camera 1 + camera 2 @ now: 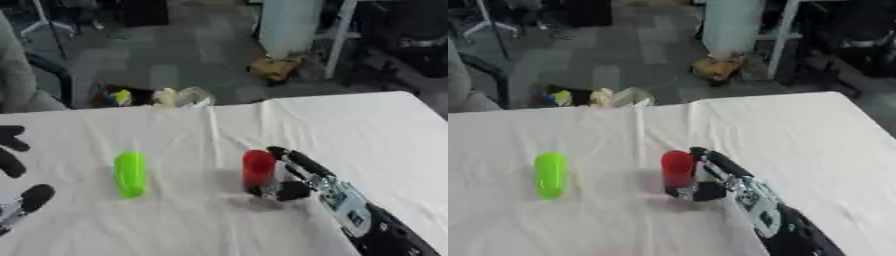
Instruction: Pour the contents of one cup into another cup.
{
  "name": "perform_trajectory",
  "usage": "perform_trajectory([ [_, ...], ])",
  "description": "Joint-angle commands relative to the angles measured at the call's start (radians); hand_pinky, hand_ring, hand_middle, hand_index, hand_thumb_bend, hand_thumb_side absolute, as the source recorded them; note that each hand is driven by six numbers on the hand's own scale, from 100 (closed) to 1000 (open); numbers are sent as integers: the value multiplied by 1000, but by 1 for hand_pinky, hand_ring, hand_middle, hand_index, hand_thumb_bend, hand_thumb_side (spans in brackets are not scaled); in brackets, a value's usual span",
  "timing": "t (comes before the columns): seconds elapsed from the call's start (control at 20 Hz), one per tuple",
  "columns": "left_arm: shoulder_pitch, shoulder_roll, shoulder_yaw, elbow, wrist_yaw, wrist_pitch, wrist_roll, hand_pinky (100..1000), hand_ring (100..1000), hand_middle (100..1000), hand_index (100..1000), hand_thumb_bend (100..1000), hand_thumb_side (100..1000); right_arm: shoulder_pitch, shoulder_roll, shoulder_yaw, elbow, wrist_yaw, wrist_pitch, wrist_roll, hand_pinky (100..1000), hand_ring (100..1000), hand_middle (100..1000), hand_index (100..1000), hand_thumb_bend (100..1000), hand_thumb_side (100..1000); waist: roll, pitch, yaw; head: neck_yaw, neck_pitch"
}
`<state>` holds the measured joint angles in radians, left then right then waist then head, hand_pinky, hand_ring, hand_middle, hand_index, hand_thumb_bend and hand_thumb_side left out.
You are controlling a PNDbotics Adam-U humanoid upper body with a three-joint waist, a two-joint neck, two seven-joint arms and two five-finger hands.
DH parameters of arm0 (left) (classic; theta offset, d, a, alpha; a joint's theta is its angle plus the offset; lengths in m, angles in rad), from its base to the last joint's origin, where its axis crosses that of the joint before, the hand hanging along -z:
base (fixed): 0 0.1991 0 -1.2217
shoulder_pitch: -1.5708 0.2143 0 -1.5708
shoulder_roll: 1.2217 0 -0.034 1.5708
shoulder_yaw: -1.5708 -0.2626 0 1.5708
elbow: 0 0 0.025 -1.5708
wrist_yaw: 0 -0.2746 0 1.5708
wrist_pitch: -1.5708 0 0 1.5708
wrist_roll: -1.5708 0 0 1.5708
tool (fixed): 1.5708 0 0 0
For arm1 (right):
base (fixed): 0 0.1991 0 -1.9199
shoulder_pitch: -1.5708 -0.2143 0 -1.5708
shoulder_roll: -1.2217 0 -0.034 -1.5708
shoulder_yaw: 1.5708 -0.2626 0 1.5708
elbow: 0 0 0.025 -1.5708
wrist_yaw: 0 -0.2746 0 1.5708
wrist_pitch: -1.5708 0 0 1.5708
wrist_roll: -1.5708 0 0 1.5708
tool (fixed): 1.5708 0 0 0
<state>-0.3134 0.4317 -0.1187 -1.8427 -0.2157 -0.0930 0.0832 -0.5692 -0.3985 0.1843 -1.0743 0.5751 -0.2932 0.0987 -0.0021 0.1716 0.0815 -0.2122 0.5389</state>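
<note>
Right hand (293, 185) has its fingers wrapped round the red cup (259, 167) on the white table (367, 130), green cup (129, 173) well off to its left, left hand (17, 165) raised half open at the edge.

Red cup (258, 167) upright, mid-table, fingers round it. Green cup (130, 174) upright, well apart to left.

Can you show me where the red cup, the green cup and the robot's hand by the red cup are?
Tall red plastic cup (258, 167): left eye view, middle of its side.
Bright green plastic cup (129, 174): left eye view, middle of its side.
Black right hand (293, 190): left eye view, on a curled finger at the red cup's base.
</note>
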Motion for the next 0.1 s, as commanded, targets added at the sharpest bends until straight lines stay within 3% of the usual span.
perform_trajectory([
  [0.05, 2, 2, 23, -27, -8, 3, 9, 427, 440, 549, 773, 781, 576, -2, -48, -26, -54, 3, -3, -30, 927, 1000, 491, 794, 653, 726, 1, -18, 1, 4, -2],
  [0.1, 7, 0, 26, -29, -9, 4, 11, 428, 441, 549, 773, 779, 578, 4, -57, -32, -79, -5, 0, -38, 926, 1000, 488, 792, 655, 719, -1, -18, 0, 6, -1],
])
